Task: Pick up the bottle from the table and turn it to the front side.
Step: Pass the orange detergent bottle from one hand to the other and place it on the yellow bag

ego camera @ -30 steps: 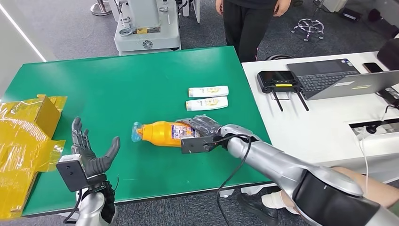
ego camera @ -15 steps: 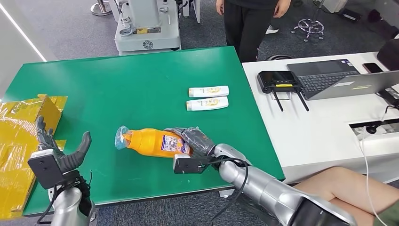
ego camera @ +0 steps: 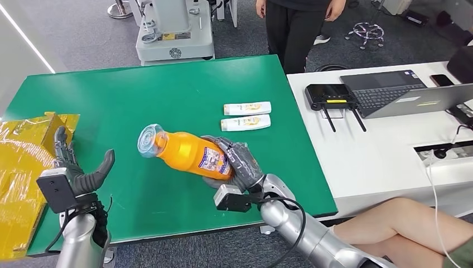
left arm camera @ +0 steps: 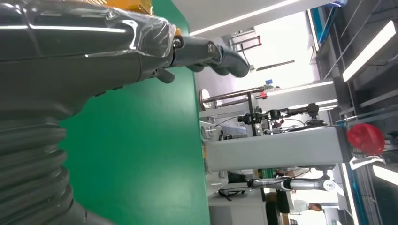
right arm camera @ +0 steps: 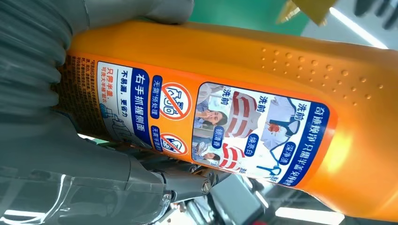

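Bottle [ego camera: 187,152] in right hand [ego camera: 237,163] grip, tilted above table [ego camera: 167,95]; left hand [ego camera: 78,170] spread, empty.

My right hand [ego camera: 237,164] has lifted the orange bottle [ego camera: 187,152] off the green table [ego camera: 167,89]; a second ago it lay flat there. It now tilts, clear cap up and toward my left. My left hand [ego camera: 78,167], fingers apart, dropped outward, then rose slightly.
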Robot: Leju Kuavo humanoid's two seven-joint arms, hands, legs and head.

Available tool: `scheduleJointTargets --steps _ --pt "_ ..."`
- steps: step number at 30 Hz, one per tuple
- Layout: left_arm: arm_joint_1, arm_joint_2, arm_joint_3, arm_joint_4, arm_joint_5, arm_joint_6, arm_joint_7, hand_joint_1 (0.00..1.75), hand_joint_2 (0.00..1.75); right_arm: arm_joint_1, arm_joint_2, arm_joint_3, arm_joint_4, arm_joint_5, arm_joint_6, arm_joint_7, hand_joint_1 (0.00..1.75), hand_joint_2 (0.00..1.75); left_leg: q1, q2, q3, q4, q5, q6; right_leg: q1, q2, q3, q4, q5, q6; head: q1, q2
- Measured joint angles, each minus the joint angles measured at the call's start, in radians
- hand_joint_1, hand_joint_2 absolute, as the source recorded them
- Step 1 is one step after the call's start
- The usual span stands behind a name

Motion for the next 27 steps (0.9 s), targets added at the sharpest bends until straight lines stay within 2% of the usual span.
scheduleJointTargets --steps 5,12,17,22,27 --pt "-0.020 -0.008 -0.046 0.037 -0.004 -0.078 0.014 0.00 1.75 0.007 0.020 -0.060 -0.030 -0.030 -0.026 -0.037 1.75 1.75 0.000 0.000 0.000 0.000 0.000 0.000 0.000 0.000 0.000 0.000 0.000 0.000 0.000 0.000" --pt "-0.028 -0.020 -0.112 0.059 -0.017 -0.162 0.023 0.00 1.75 -0.028 0.027 -0.098 0.009 0.018 -0.020 -0.021 1.75 1.75 0.000 0.000 0.000 0.000 0.000 0.000 0.000 0.000 0.000 0.000 0.000 0.000 0.000 0.000" --pt "-0.028 -0.033 -0.155 0.058 -0.026 -0.226 0.037 0.00 1.75 -0.076 0.028 -0.138 0.084 0.010 0.047 -0.035 1.75 1.75 0.000 0.000 0.000 0.000 0.000 0.000 0.000 0.000 0.000 0.000 0.000 0.000 0.000 0.000" --pt "-0.033 -0.050 -0.190 0.058 -0.034 -0.269 0.040 0.00 1.75 -0.096 0.034 -0.166 0.164 -0.046 0.205 -0.101 1.75 1.75 0.000 -0.001 -0.001 0.000 0.000 0.000 0.000 -0.001 0.000 0.000 0.000 0.000 0.000 0.000" --pt "-0.048 -0.066 -0.218 0.058 -0.043 -0.289 0.041 0.00 1.75 -0.107 0.048 -0.189 0.235 -0.060 0.245 -0.138 1.75 1.75 0.000 -0.001 -0.001 0.000 0.000 0.000 0.000 0.000 0.000 0.000 0.000 0.000 0.000 0.000"
